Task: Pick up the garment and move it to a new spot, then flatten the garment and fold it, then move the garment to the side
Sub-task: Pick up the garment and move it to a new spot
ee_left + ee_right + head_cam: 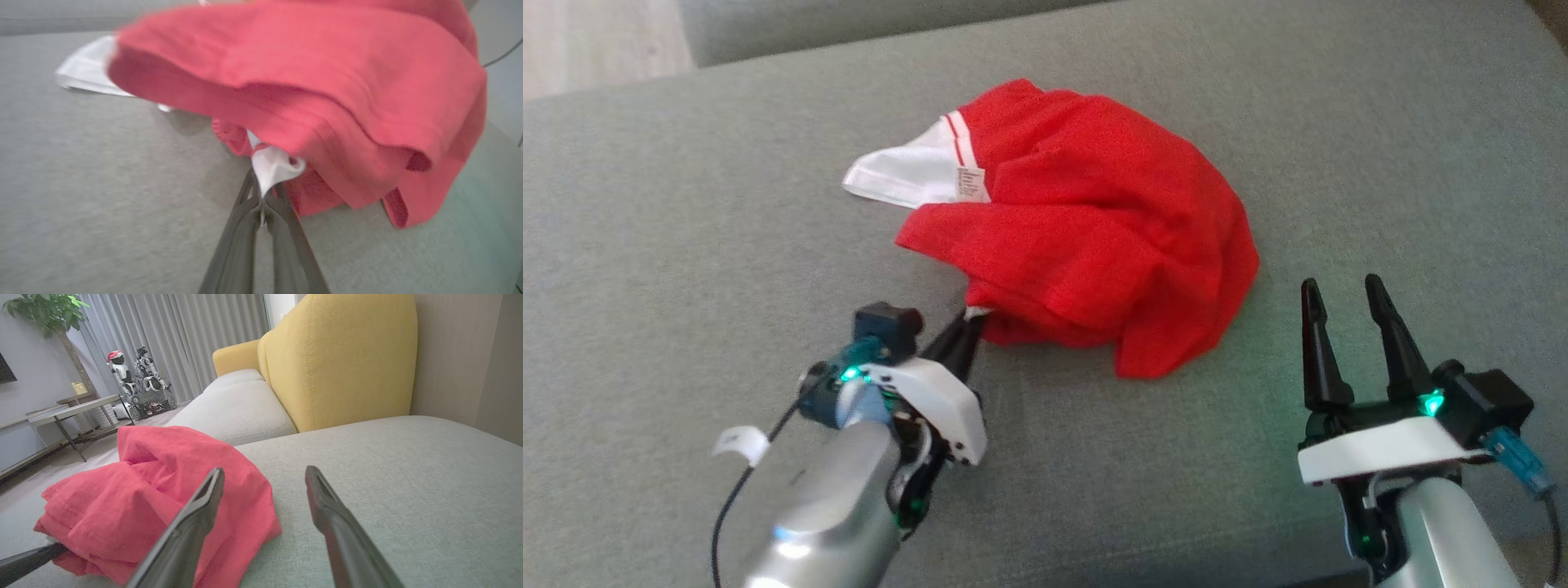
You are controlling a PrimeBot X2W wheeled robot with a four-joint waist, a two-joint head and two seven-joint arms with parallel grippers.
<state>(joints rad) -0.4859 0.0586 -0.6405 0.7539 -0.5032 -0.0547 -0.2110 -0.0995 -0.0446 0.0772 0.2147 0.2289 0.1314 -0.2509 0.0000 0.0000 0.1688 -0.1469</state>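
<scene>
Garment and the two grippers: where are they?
garment (pixel 1094 237), head view, middle of the red cloth.
left gripper (pixel 262 194), left wrist view, at its shut tips.
right gripper (pixel 1342 286), head view, between its open tips.

There is one red cloth garment with white trim (pixel 1094 237). There are two dark-fingered grippers, the left gripper (pixel 970 320) and the right gripper (pixel 1342 284), one yellow upholstered backrest (pixel 339 359) and one leafy green plant (pixel 45 310).

Head view looks steeply down from above the crumpled red fabric garment with white trim (pixel 1094 237) on the grey woven sofa cushion (pixel 686 245). Left wrist view: low, very close at the garment's near edge. Right wrist view: low beside the garment, facing past it toward the yellow upholstered backrest (pixel 339 359). All three views share the garment.
</scene>
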